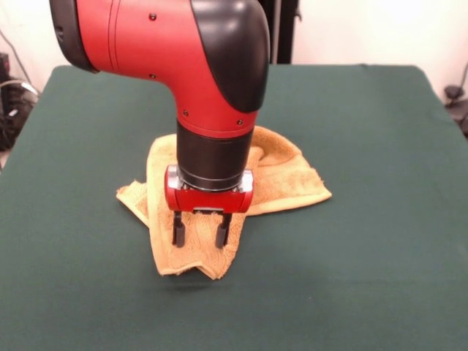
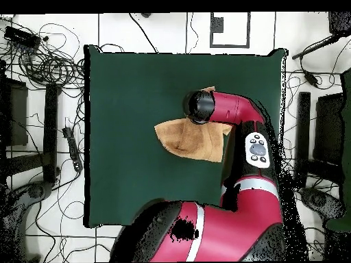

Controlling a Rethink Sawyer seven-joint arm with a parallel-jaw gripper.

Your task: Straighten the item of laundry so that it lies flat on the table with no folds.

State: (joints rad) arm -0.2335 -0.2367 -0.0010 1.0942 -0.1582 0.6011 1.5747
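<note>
Yellow-orange terry cloth marks the single towel (image 1: pixel 281 179), which lies crumpled near the middle of the front view, folded over itself with one rounded flap reaching toward the lower centre and a flatter corner pointing right. One red and black arm (image 1: pixel 183 51) comes down over it, and its one gripper (image 1: pixel 201 232) hangs just above the towel's lower flap with two dark fingers (image 1: pixel 178 229) spread apart and nothing between them; whether the tips touch the cloth is hard to judge from this angle. From overhead the towel (image 2: pixel 185 140) shows as a tan, roughly triangular patch right of the centre of the table (image 2: pixel 130 103), partly hidden under the arm's wrist (image 2: pixel 200 106). One table fills the scene, covered in plain dark green cloth. Around it, the overhead view shows a pale floor with tangled black cables (image 2: pixel 48 61) at the upper left and dark equipment along both sides.
</note>
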